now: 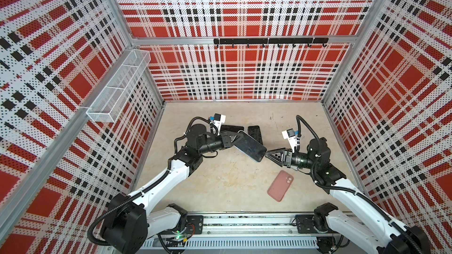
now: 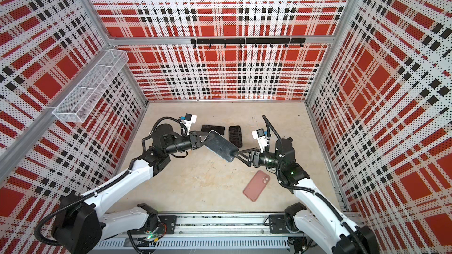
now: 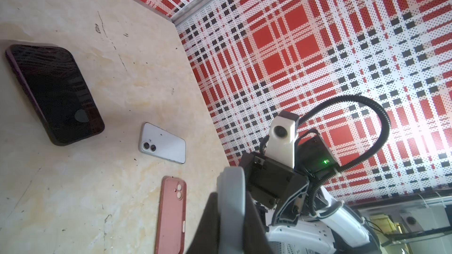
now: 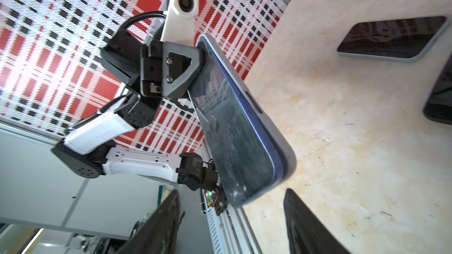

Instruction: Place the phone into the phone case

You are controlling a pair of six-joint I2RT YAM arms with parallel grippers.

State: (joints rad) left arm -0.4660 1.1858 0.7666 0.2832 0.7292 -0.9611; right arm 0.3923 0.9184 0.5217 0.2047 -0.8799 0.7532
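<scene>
Left claw (image 1: 236, 138) clamped on one end of the phone (image 1: 252, 147), held tilted above the counter (image 1: 215, 186), right claw (image 1: 267, 154) spread open at the far end, pink phone case (image 1: 280, 185) flat on the counter near right claw

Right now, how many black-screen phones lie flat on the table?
2. One dark phone peeks out behind the left gripper; a second dark phone lies beside it. The raised phone may hide more.
</scene>
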